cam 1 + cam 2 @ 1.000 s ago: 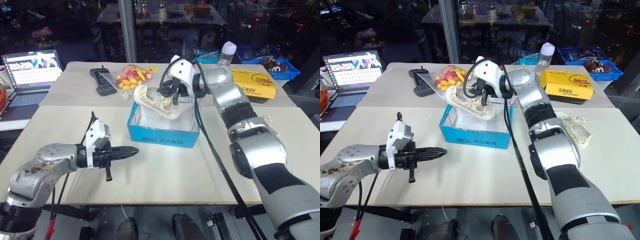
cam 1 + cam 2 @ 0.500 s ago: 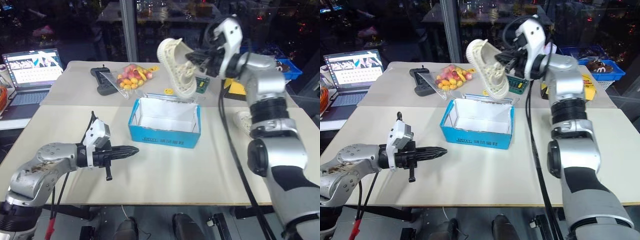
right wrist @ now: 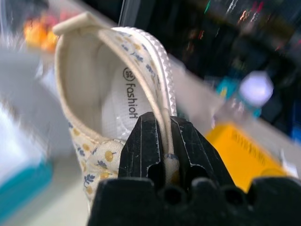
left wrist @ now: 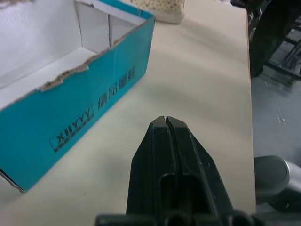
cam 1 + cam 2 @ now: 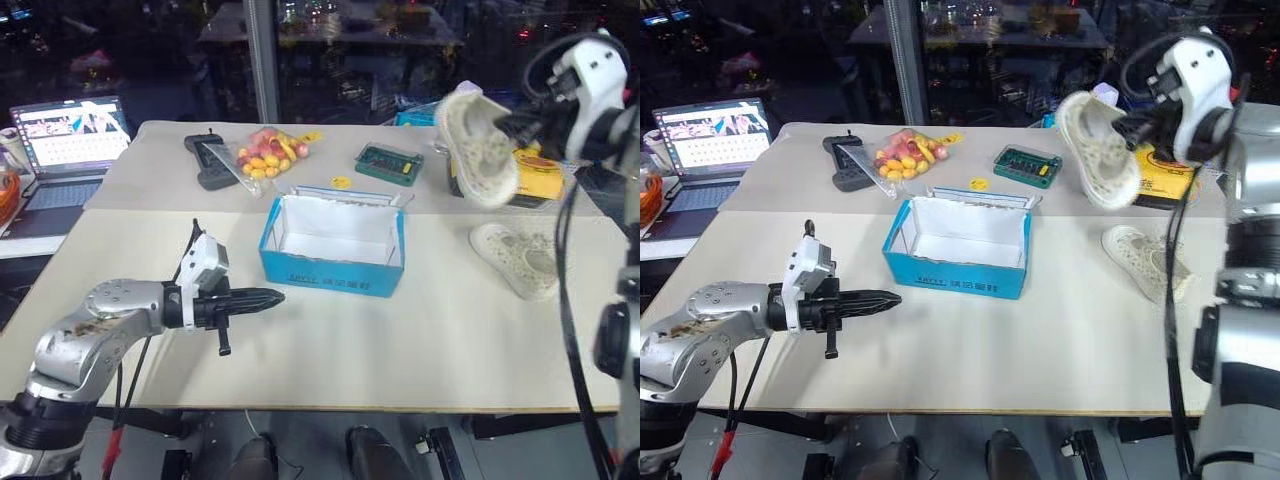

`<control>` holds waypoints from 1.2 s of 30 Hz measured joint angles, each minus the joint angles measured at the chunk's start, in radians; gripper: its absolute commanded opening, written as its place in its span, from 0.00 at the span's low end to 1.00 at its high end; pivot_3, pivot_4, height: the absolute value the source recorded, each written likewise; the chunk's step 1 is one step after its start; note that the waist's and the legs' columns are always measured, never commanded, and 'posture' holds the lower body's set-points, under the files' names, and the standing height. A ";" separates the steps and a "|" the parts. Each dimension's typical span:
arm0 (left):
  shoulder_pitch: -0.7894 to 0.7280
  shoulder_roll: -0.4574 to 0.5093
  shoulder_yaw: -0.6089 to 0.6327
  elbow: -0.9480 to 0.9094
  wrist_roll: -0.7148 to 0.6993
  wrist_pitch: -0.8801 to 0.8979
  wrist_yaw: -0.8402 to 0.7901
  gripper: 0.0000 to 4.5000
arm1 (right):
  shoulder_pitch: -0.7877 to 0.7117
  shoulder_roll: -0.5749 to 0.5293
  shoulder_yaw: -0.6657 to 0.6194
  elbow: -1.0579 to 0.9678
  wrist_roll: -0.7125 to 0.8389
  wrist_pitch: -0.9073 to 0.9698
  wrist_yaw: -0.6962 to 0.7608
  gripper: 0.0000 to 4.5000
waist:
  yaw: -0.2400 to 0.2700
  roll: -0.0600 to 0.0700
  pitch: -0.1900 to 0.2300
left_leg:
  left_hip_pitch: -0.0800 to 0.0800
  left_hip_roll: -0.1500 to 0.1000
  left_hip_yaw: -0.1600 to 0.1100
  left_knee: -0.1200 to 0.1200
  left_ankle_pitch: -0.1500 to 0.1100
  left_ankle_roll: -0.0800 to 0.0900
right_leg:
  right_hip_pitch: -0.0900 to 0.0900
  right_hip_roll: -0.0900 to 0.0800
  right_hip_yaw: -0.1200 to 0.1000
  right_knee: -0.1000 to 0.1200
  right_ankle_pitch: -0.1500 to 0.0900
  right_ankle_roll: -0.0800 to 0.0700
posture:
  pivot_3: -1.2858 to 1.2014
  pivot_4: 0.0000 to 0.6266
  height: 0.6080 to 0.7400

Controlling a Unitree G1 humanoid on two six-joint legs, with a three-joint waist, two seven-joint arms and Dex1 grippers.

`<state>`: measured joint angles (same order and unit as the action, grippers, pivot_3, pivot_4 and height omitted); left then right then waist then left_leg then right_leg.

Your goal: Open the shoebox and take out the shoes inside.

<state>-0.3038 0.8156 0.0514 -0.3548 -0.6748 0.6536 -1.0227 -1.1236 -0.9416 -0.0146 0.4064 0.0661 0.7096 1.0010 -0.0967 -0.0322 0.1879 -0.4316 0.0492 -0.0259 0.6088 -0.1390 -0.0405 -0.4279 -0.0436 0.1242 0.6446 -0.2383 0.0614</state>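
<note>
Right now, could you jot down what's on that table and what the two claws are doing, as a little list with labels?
Box: bright blue cardboard shoebox, open, white inside, nothing in it
Shoe in the air: cream patterned shoe, pinched by its rim in the right claw, above the table's right side
Shoe on the table: second cream shoe, lying right of the box
Left claw: shut, holding nothing, left of the box
Behind the box: bag of colourful sweets, green case, yellow box
</note>
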 measured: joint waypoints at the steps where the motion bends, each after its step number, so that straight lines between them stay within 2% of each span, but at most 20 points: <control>1: -0.002 -0.003 -0.002 0.003 0.004 -0.001 -0.001 0.00 | 0.037 -0.033 0.007 -0.046 0.015 0.050 0.036 0.01 | 0.001 0.000 0.000 | 0.000 0.000 0.000 0.000 0.000 0.000 | 0.000 0.000 0.000 0.000 0.000 0.000 | 0.52 0.24 1.00; 6: -0.011 -0.025 -0.018 0.014 0.006 -0.001 -0.009 0.00 | 0.224 -0.158 0.080 -0.173 0.052 0.195 0.154 0.01 | 0.003 0.000 0.000 | 0.000 0.000 0.001 0.002 0.000 0.000 | 0.001 0.000 0.001 0.000 0.000 0.000 | 0.52 0.24 1.00; 10: -0.012 -0.031 -0.020 0.014 0.006 -0.001 -0.012 0.00 | 0.306 -0.161 0.135 -0.167 0.048 0.234 0.155 0.01 | -0.003 0.000 0.000 | 0.001 0.000 0.002 0.004 0.000 0.000 | 0.001 0.000 0.002 0.000 0.001 -0.001 | 0.52 0.24 1.00; 15: -0.012 -0.032 -0.030 0.016 0.007 -0.001 -0.015 0.00 | 0.310 -0.130 0.169 -0.074 0.016 0.231 0.105 0.01 | -0.002 0.000 0.000 | 0.001 0.000 0.001 0.007 0.000 0.000 | 0.002 0.000 0.002 0.001 0.000 -0.004 | 0.52 0.24 1.00; 17: -0.012 -0.031 -0.030 0.016 0.007 -0.001 -0.016 0.00 | 0.310 -0.104 0.181 -0.032 -0.005 0.211 0.071 0.22 | -0.001 0.000 0.000 | 0.001 -0.001 0.002 0.007 0.000 0.000 | 0.002 -0.001 0.003 0.001 0.000 -0.004 | 0.52 0.24 1.00; 23: -0.012 -0.030 -0.029 0.016 0.006 -0.001 -0.015 0.00 | 0.267 -0.092 0.181 -0.015 -0.012 0.165 0.044 0.65 | -0.001 0.000 0.000 | 0.001 -0.001 0.001 0.006 0.000 0.000 | 0.002 0.000 0.002 0.001 0.003 0.003 | 0.52 0.24 1.00; 26: -0.011 -0.028 -0.029 0.015 0.006 -0.001 -0.015 0.00 | 0.242 -0.120 0.191 -0.031 -0.027 0.123 0.068 0.65 | 0.001 0.000 0.000 | 0.000 -0.001 0.001 0.006 0.000 0.000 | 0.002 0.000 0.002 0.000 0.002 0.003 | 0.52 0.24 1.00; 32: -0.005 -0.022 -0.025 0.015 0.006 -0.001 -0.015 0.00 | 0.206 -0.255 0.196 -0.133 -0.038 0.056 0.210 0.65 | 0.003 0.000 0.001 | 0.000 -0.001 0.001 0.006 0.000 0.000 | 0.002 -0.001 0.002 0.000 0.000 -0.001 | 0.52 0.24 1.00; 35: 0.000 -0.020 -0.021 0.014 0.006 -0.001 -0.015 0.00 | 0.220 -0.291 0.150 -0.237 0.033 0.059 0.303 0.65 | -0.001 0.000 0.001 | 0.001 0.000 0.001 0.006 0.000 0.000 | 0.002 0.000 0.002 0.000 -0.002 -0.005 | 0.52 0.24 1.00; 36: -0.001 -0.021 -0.021 0.013 0.006 -0.001 -0.014 0.00 | 0.260 -0.292 0.100 -0.315 0.103 0.095 0.340 0.65 | -0.001 0.000 0.001 | 0.002 0.000 0.001 0.006 0.000 0.000 | 0.002 0.000 0.002 0.001 -0.002 -0.005 | 0.52 0.24 1.00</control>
<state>-0.3049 0.7948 0.0300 -0.3419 -0.6688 0.6523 -1.0370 -0.8639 -1.2332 0.0858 0.0916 0.1689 0.8049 1.3406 -0.0978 -0.0317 0.1885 -0.4298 0.0491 -0.0247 0.6145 -0.1391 -0.0405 -0.4254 -0.0438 0.1260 0.6457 -0.2406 0.0563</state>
